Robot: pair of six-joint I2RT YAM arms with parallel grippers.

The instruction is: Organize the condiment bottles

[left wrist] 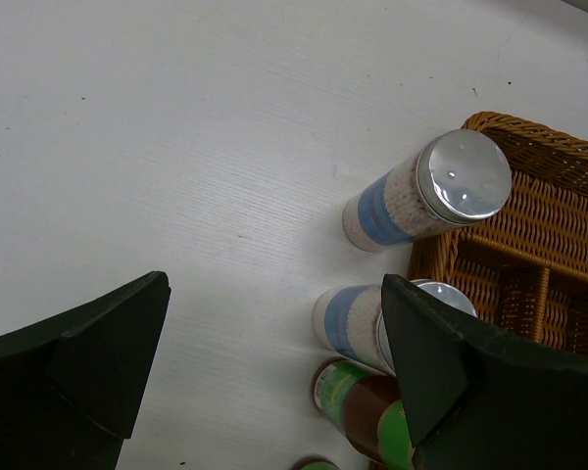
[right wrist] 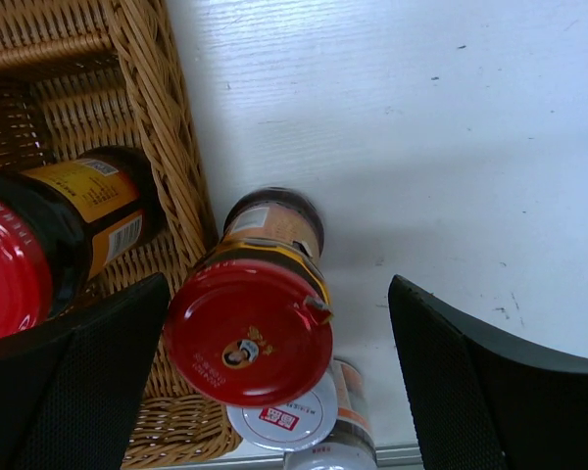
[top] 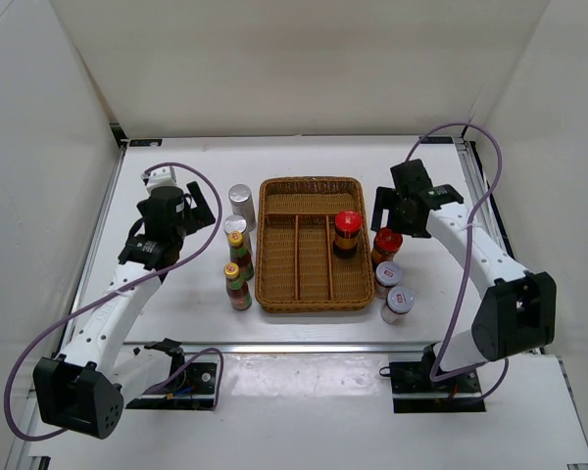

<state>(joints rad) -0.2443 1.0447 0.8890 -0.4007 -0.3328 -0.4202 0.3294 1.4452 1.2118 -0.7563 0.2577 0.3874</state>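
Observation:
A red-lidded dark jar (top: pixel 347 233) (right wrist: pixel 39 257) stands in the right compartment of the wicker tray (top: pixel 274 245). Its twin (top: pixel 387 242) (right wrist: pixel 250 331) stands just outside the tray's right wall. My right gripper (top: pixel 384 217) (right wrist: pixel 279 377) hangs open above this twin, one finger on each side. Two short grey-lidded jars (top: pixel 388 275) (top: pixel 399 302) stand nearer; one grey-lidded jar (right wrist: pixel 286 423) shows under the red lid. Left of the tray stand two silver-capped shakers (top: pixel 241 201) (left wrist: pixel 426 191) (left wrist: pixel 353 318) and two yellow-capped bottles (top: pixel 236 245) (top: pixel 237 285). My left gripper (top: pixel 211 208) (left wrist: pixel 274 367) is open beside them.
The tray's left and middle compartments hold nothing. Its wicker rim (left wrist: pixel 529 137) (right wrist: pixel 162 127) rises close to both grippers. White walls close in the table on three sides. A green-labelled bottle (left wrist: pixel 372 406) sits partly behind my left gripper's right finger (left wrist: pixel 470 382).

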